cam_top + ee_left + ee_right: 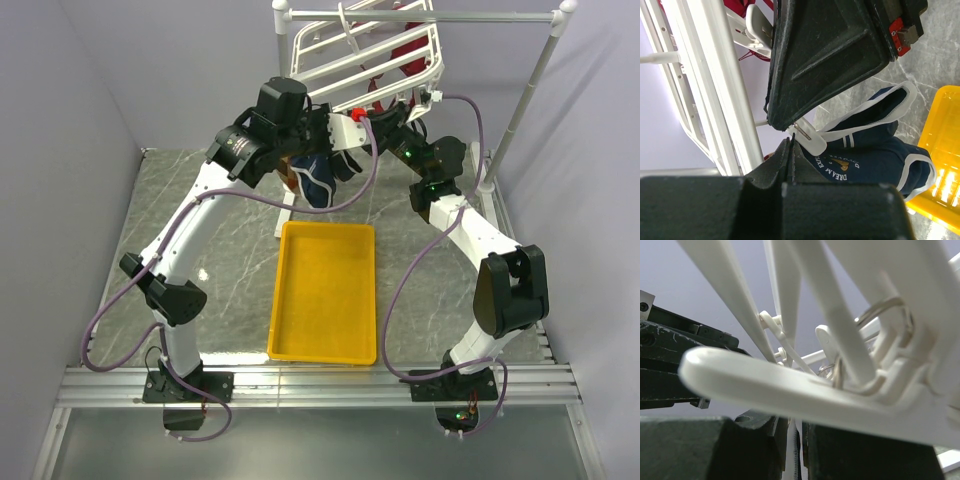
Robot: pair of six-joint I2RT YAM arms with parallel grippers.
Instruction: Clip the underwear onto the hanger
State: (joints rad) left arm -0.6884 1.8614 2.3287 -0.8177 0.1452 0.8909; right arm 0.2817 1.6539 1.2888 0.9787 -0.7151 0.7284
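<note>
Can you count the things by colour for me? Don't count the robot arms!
Blue: 1, the underwear
Red: 1, the dark red garment
Yellow: 1, the tray
White: 2, the hanger with its clips, and the pole stand
Total: 5

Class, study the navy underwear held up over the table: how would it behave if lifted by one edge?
Probably floppy: the underwear sags in folds under the left hand. Likely light, since it dangles from one pinched edge. Its soft cloth looks unlikely to slip from a clip.
</note>
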